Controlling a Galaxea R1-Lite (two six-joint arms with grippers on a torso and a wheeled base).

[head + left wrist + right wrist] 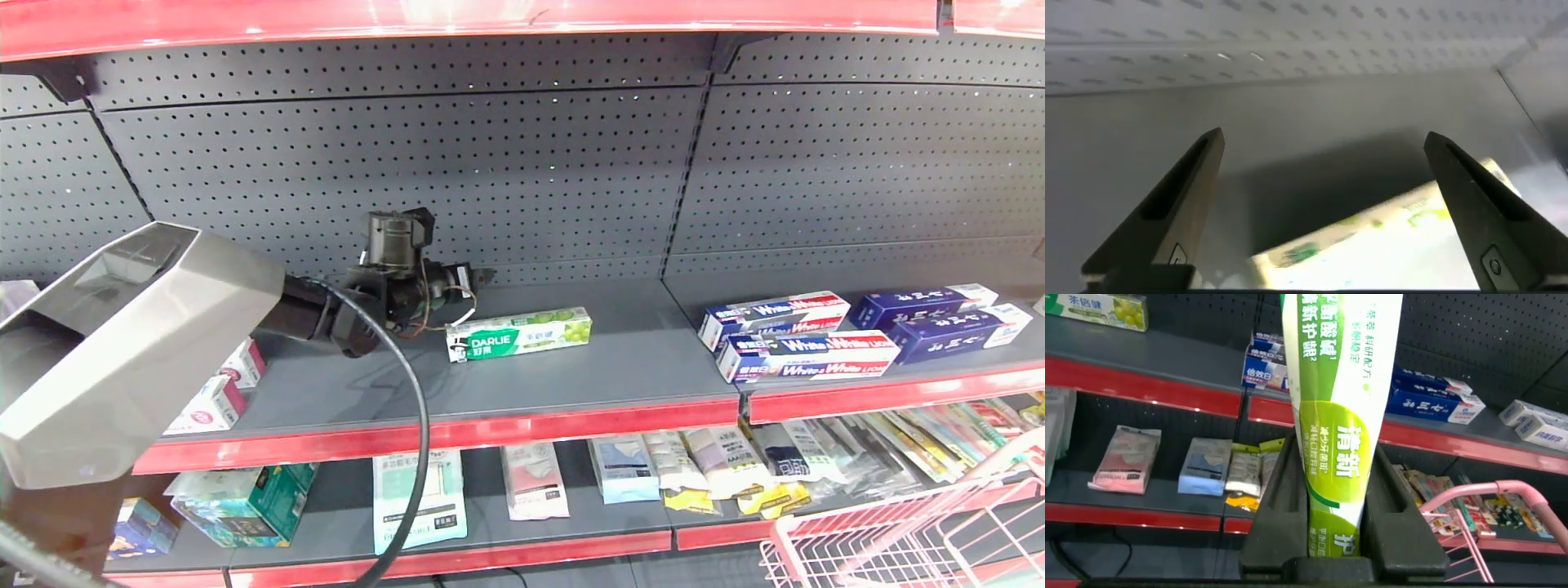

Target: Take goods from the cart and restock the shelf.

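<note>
Lying left-to-right — toothpaste box (pixel 518 333); left pincer (pixel 1323 137) spread; right pincer (pixel 1339 453) pinching carton (pixel 1343 359) endwise.

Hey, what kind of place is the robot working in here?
Most likely a shop aisle: pegboard-backed shelves with red front edges, toothpaste boxes laid out for sale, and a pink wire cart.
</note>
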